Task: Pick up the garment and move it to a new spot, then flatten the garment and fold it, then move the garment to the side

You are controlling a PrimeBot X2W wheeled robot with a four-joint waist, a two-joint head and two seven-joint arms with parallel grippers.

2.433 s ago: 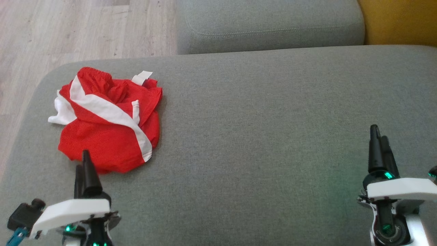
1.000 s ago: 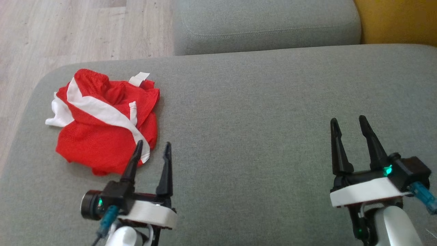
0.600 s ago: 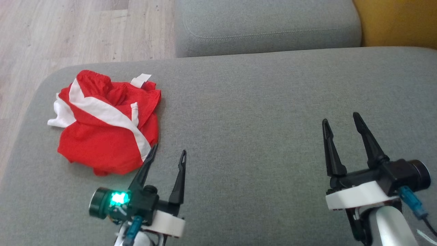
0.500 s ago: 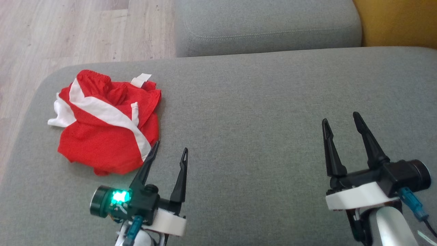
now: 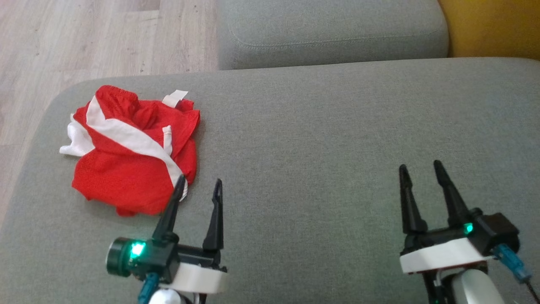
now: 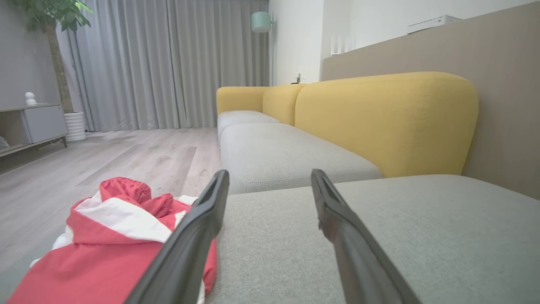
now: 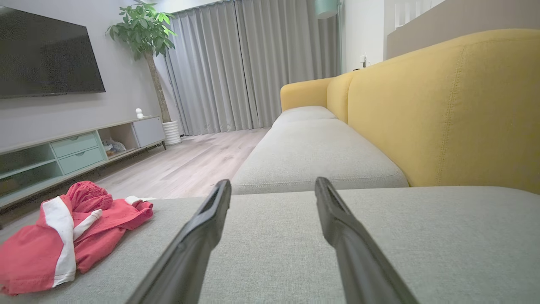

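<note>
Left hand (image 5: 199, 180) hovers low over the big grey sofa seat (image 5: 316, 139), fingers apart, nothing in them. The crumpled red-and-white shorts (image 5: 130, 156) lie just up-left of it, at its left fingertip. Right hand (image 5: 419, 165), also spread and empty, is well apart, so left's nearer.

Garment (image 5: 130, 156) on seat cushion (image 5: 316, 126), near its left edge; left gripper (image 5: 199, 182) just beside the garment's near right side; right gripper (image 5: 419, 166) well apart, rightward; second cushion (image 5: 333, 29) behind the far edge.
</note>
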